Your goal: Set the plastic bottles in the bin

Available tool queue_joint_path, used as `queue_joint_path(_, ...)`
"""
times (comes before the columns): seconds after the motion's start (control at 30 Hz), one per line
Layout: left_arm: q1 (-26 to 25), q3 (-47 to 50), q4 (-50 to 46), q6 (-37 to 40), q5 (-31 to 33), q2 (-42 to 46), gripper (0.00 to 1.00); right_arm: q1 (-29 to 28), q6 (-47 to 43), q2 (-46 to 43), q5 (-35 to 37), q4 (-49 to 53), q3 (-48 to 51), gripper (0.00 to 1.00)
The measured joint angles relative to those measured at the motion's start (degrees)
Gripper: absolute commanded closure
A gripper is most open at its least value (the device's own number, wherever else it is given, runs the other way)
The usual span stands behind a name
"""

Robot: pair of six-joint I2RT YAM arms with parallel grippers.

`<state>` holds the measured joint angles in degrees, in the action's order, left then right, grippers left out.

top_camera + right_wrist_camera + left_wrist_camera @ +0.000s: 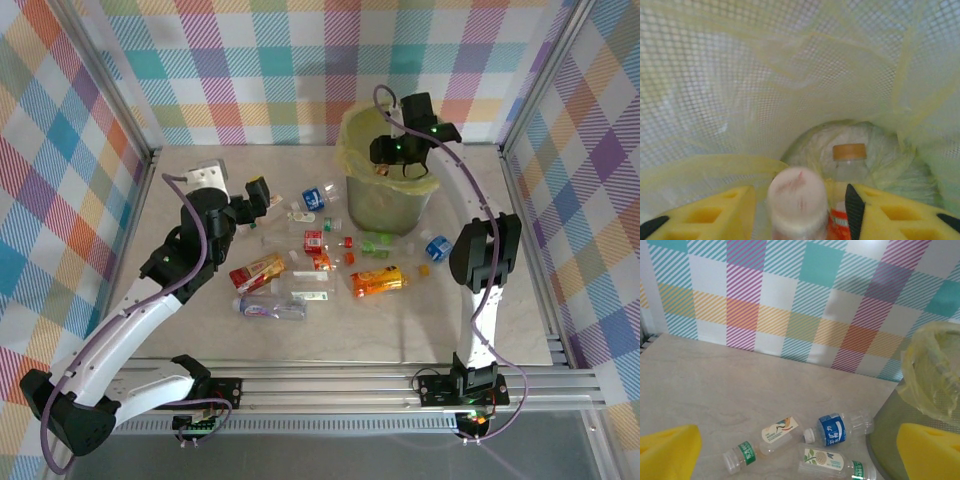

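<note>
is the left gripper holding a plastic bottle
No, the left gripper stands open with nothing between its yellow fingers; the small clear plastic bottles lie on the table below.

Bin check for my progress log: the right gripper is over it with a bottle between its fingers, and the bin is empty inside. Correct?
Not quite. The bin is not empty: the right wrist view shows a tan-capped bottle lying at its bottom. The rest stands: the right gripper is over it with a bottle between its fingers.
</note>
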<state>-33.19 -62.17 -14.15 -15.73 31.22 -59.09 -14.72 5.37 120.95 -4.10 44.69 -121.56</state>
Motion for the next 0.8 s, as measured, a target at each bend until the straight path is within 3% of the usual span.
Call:
queue_joint_path(0.3, 0.33, 0.17, -2.82, -1.42, 1.07, 0.02, 0.00, 0.00, -0.26, 0.57, 1.33, 1.79, -1.51, 0.28)
queue_joint_path(0.57, 0.46, 0.94, -3.89, -1.66, 1.46, 0.52, 0.00, 0.00, 0.04, 1.49, 3.67, 10.93, -18.43, 0.01)
queue_joint_path(0.8, 0.74, 2.21, -3.89, -2.51, 1.46, 1.49, 0.00, 0.35, 1.64, -4.94, 9.31, 16.98, -18.75, 0.00)
